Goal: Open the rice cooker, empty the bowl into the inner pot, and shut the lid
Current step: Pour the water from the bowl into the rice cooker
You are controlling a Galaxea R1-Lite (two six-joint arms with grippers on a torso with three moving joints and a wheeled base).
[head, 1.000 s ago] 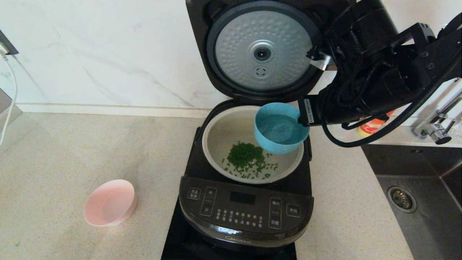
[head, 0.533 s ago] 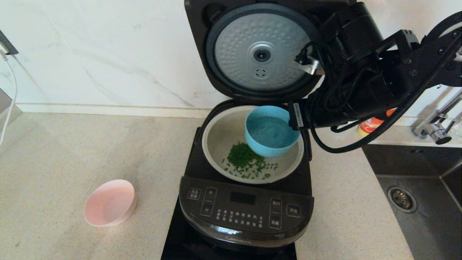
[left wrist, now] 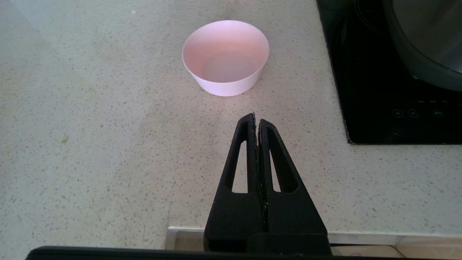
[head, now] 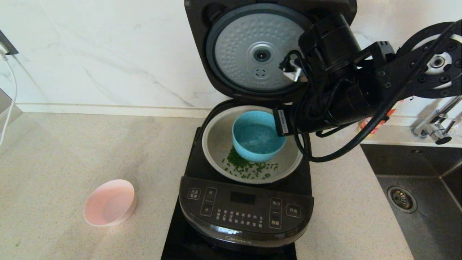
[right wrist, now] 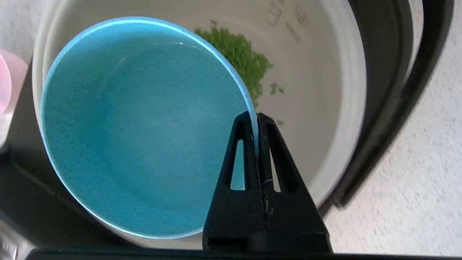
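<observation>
The speckled countertop carries everything here, with the black rice cooker squarely in front on a dark induction hob. Its lid stands fully upright against the marble wall, dimpled silver underside facing us, so the way into the cooker is clear. Inside sits the inner pot, and there's a scatter of chopped green bits on its pale floor. Over the pot, the right gripper reaches in from the sink side, fingers pinched tight on the rim of the blue bowl. The bowl hangs above the pot's mouth, tilted toward us, and it holds clear liquid, so the emptying is still to come. Holding by the rim makes sense: it leaves the bowl's mouth free to pour. Out on the counter, well apart from the cooker, a pink bowl sits upright. The left gripper is parked near that pink bowl, fingers pressed together, gripping nothing. Lid not yet closed.
</observation>
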